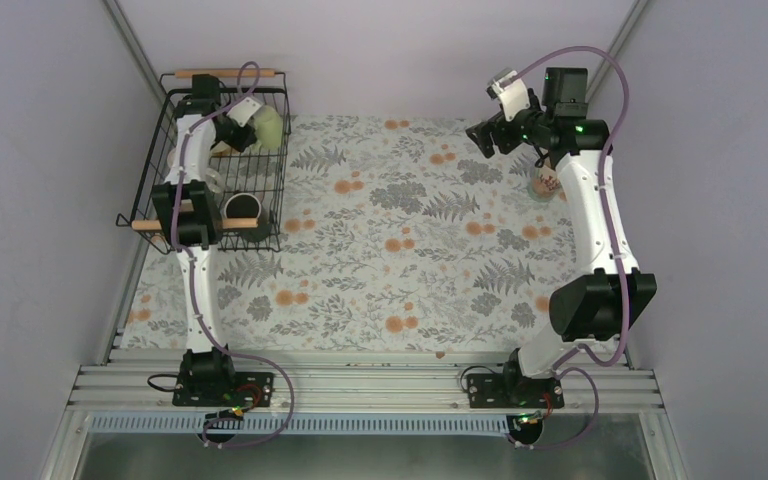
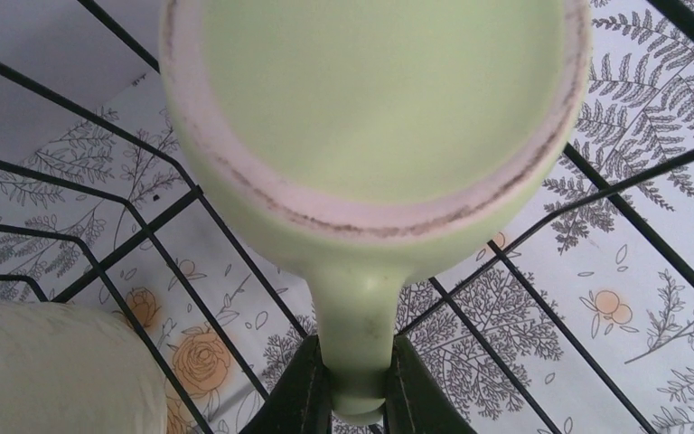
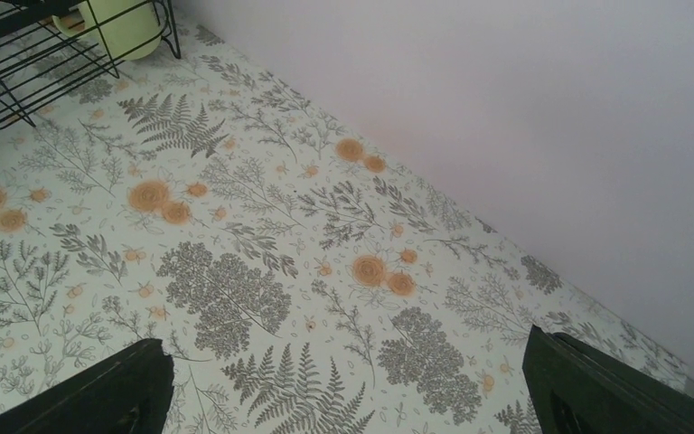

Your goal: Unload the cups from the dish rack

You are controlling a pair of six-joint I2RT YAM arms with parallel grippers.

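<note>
The left gripper (image 2: 358, 380) pinches the green mug (image 2: 370, 99) by its handle, the rack (image 1: 156, 150) beneath it; next, I'd say, a straight lift clear; the right gripper (image 3: 343, 389) hangs spread, empty.

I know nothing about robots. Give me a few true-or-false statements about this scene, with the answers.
1. The left jaws clamp the green mug by its handle. True.
2. The right jaws hold a mug. False: they are open and empty.
3. A black mug sits in the rack. True.
4. The rack stands on the right. False: it stands at the table's far left.
5. Every cup is in the rack. False: a clear glass cup stands on the table beside the right arm.
</note>
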